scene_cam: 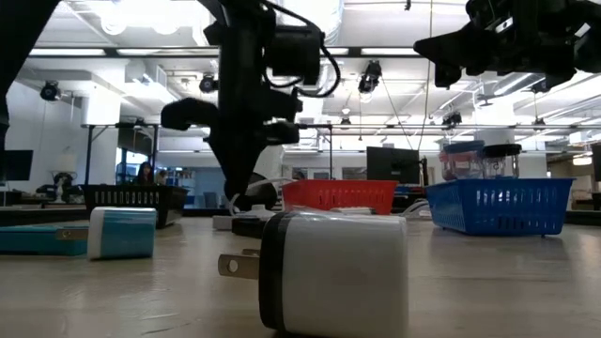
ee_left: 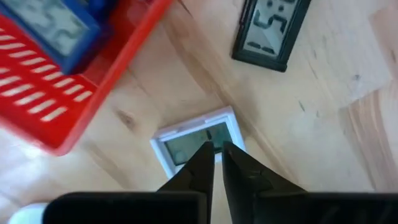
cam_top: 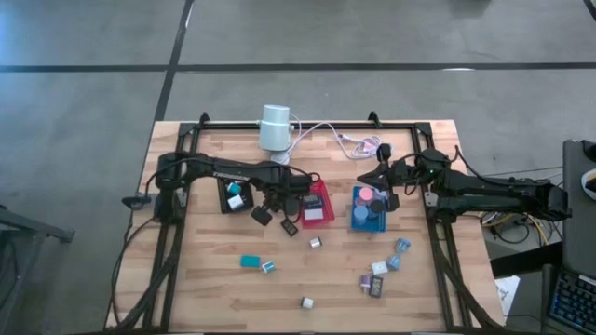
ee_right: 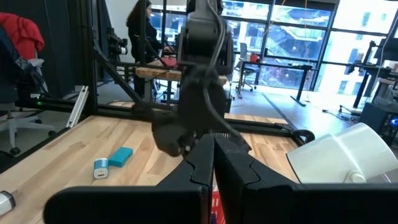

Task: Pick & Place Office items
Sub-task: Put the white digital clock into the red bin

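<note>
My left gripper [cam_top: 271, 201] [ee_left: 217, 148] points down between the black tray [cam_top: 233, 197] and the red tray [cam_top: 317, 203]. Its fingers stand only a narrow slit apart, with nothing between them. Below its tips a small white-framed display [ee_left: 186, 140] lies flat on the wood. A black-framed display [ee_left: 270, 31] [cam_top: 290, 225] lies flat beside it. The red tray [ee_left: 56, 118] holds a blue display [ee_left: 53, 28]. My right gripper [cam_top: 382, 177] [ee_right: 212, 155] hangs level and shut over the far edge of the blue tray [cam_top: 368, 214]. More office items lie loose on the near half of the table: a teal block [cam_top: 250, 261] and small pieces [cam_top: 376, 279].
A white cylinder [cam_top: 275, 127] with its cable [cam_top: 345, 140] stands at the table's far edge. In the low view a white plug adapter [scene_cam: 333, 272] lies close by, with the teal block [scene_cam: 122, 232] to its left. People and desks show in the room beyond.
</note>
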You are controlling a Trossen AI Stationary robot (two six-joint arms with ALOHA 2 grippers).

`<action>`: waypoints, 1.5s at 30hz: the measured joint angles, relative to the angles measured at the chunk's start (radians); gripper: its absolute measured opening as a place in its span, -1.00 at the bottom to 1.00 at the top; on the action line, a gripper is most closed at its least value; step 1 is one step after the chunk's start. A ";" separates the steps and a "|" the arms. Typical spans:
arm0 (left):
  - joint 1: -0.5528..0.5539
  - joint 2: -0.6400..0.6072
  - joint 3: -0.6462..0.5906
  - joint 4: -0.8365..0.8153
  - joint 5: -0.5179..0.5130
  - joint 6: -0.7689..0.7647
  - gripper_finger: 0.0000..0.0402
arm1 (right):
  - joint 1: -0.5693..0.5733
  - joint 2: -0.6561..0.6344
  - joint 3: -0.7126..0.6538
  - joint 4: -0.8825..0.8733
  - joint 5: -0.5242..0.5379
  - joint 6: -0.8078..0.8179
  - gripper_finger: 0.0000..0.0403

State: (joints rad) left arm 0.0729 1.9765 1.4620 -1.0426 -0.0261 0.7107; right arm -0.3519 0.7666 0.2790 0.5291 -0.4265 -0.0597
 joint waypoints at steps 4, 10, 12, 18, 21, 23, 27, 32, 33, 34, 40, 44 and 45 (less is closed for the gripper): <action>-0.001 -0.031 -0.004 0.044 0.002 -0.033 -0.73 | 0.000 0.000 0.000 0.000 0.000 0.000 -0.96; 0.004 -0.034 -0.041 0.112 0.042 -0.048 -0.43 | 0.000 0.000 0.000 -0.003 -0.001 0.005 -0.96; 0.005 -0.035 -0.063 0.134 0.036 -0.085 -0.28 | 0.000 0.000 0.000 -0.007 -0.002 0.007 -0.96; 0.010 -0.034 -0.163 0.194 -0.033 -0.107 0.26 | 0.000 0.000 0.000 -0.024 -0.002 0.007 -0.96; 0.009 -0.035 -0.199 0.236 -0.151 -0.118 0.53 | 0.000 0.000 0.000 -0.025 -0.002 0.007 -0.96; 0.010 -0.035 -0.218 0.270 -0.196 -0.124 0.70 | 0.000 0.000 0.000 -0.025 -0.002 0.007 -0.96; 0.010 -0.040 -0.225 0.304 -0.166 -0.119 0.95 | 0.000 0.000 0.000 -0.025 -0.002 0.004 -0.96; 0.010 -0.042 -0.226 0.314 -0.153 -0.047 0.96 | 0.000 0.000 0.000 -0.026 -0.002 0.000 -0.96; 0.010 -0.043 -0.226 0.315 -0.154 -0.019 0.96 | 0.000 0.000 0.000 -0.026 -0.002 0.000 -0.96; 0.010 -0.044 -0.226 0.316 -0.153 0.011 0.96 | 0.000 0.000 0.000 -0.026 -0.002 0.000 -0.96; 0.022 -0.042 -0.226 0.321 -0.096 0.109 0.96 | 0.000 0.000 0.000 -0.027 -0.002 0.001 -0.96; 0.026 -0.037 -0.229 0.332 -0.034 0.131 0.95 | 0.000 0.000 0.000 -0.027 -0.002 0.002 -0.96; 0.027 -0.036 -0.229 0.333 -0.028 0.135 0.95 | 0.000 0.000 0.000 -0.027 -0.002 0.001 -0.96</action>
State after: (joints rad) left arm 0.1001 1.9406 1.2333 -0.7098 -0.0541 0.8453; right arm -0.3515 0.7670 0.2790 0.5018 -0.4288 -0.0588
